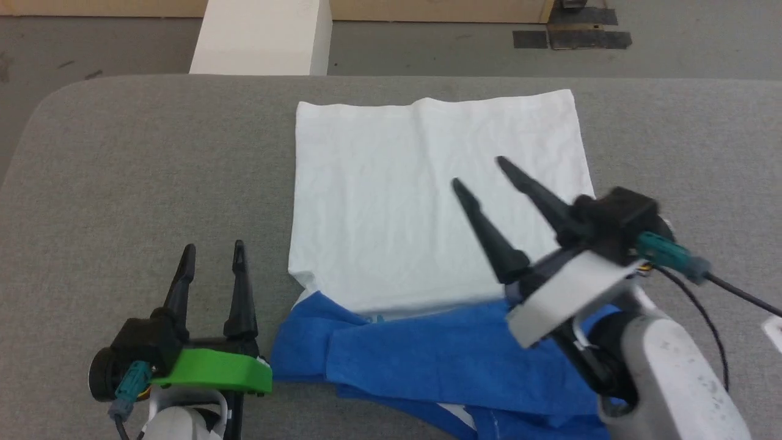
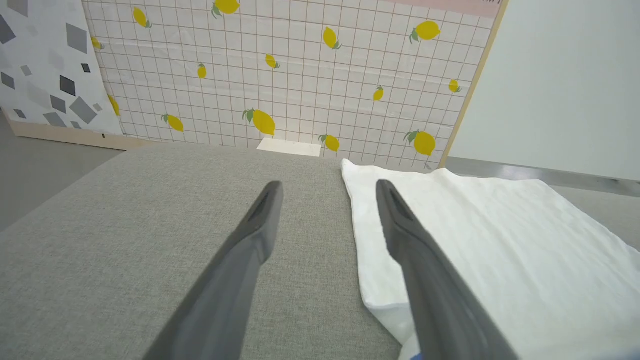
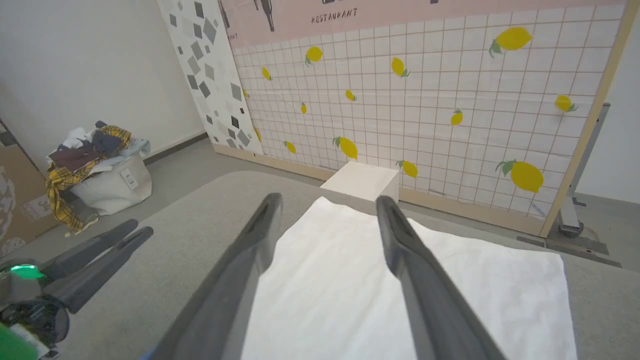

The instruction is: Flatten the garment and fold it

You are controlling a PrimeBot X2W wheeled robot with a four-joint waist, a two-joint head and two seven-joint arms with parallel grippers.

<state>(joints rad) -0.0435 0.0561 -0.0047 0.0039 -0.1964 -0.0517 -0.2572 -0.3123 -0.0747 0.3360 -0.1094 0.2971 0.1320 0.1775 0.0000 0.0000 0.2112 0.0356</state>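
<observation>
**On the grey table: shirt spread out, both claws apart**

In the head view, the garment (image 1: 427, 201) lies on the grey table (image 1: 153, 153), its white body spread flat towards the far edge. The blue sleeves are bunched across the near end. My left gripper (image 1: 214, 245) sits over bare table just left of the shirt, fingers apart and holding nothing. My right gripper (image 1: 478, 171) reaches in over the white cloth from the right, fingers spread and nothing between them. Its tips do not touch the fabric. A white block (image 1: 263, 36) stands on the floor beyond the table.

In the left wrist view, the left gripper (image 2: 329, 184) points along the shirt's left edge. Both fingers are over grey table. A lemon-print panel (image 2: 300, 75) stands behind.

In the right wrist view, the right gripper (image 3: 329, 197) is wide apart above the white body (image 3: 340, 280), and I see cloth below through the gap between its fingers. The left gripper (image 3: 140, 228) shows at lower left. A bag of clothes (image 3: 110, 185) sits on the floor by the wall.
</observation>
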